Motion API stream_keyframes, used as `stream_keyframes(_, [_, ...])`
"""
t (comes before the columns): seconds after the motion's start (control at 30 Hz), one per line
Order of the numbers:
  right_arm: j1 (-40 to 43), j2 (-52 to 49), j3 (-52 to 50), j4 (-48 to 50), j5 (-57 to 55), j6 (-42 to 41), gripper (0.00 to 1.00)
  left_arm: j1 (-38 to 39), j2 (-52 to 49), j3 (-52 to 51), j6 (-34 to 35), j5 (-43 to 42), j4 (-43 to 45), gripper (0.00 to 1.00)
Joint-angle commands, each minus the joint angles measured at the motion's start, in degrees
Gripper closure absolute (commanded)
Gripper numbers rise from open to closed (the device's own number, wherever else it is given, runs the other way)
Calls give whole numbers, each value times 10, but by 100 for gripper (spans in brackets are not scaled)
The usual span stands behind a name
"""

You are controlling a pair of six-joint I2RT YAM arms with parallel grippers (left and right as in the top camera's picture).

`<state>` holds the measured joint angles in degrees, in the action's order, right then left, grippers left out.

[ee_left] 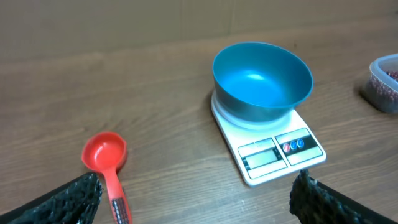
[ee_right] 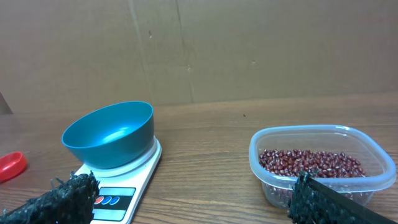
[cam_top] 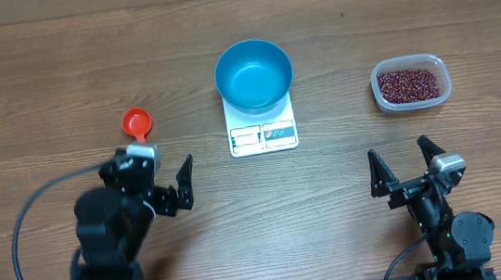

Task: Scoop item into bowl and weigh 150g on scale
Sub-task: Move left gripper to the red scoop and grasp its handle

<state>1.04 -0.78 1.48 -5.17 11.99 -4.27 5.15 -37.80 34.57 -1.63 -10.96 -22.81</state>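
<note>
Spread, empty: left fingers (cam_top: 184, 177), right fingers (cam_top: 377, 175). Nine o'clock of bowl (cam_top: 254, 74): red scoop (cam_top: 137, 124); its flat handle may slip, scattering beans (cam_top: 410, 85).

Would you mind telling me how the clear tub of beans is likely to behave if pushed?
The clear tub looks thin-walled, so it may flex if squeezed. Low, wide and weighted by beans in its bottom, it should probably slide on the wooden table rather than tip. The loose beans would likely shift inside.
</note>
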Motion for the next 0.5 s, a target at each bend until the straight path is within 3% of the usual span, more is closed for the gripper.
stream_keyframes(0.0, [-3,6,-4,2,-4,0,0,-3,-52,75,6,-17,-35,0])
stream_keyframes(0.27, [-3,6,-4,2,-4,0,0,-3,-210,258,3,-67,-198,0])
stream_keyframes(0.47, [-3,6,-4,2,-4,0,0,-3,-292,331,3,-110,-254,0])
